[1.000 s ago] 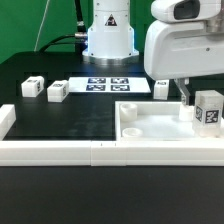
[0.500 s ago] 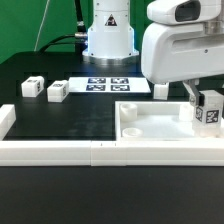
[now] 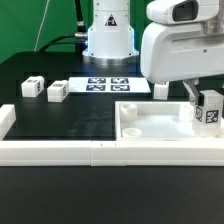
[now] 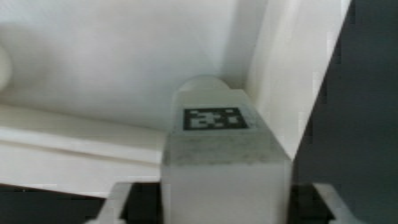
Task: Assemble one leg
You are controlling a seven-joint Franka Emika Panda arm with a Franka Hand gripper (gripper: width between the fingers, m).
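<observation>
Your gripper [image 4: 214,193] grasps the leg [image 3: 209,108], holding it upright over the panel's [image 3: 150,128] corner at the exterior view's right. Three more legs [image 3: 57,92] and the marker board [image 3: 107,85] lie behind, well apart.

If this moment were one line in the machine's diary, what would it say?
gripper: shut on leg | leg: over right corner of panel in the exterior view, contact unclear | loose legs: on table, untouched

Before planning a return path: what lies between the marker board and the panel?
Only bare black table separates the marker board from the panel, per the exterior view.
</observation>
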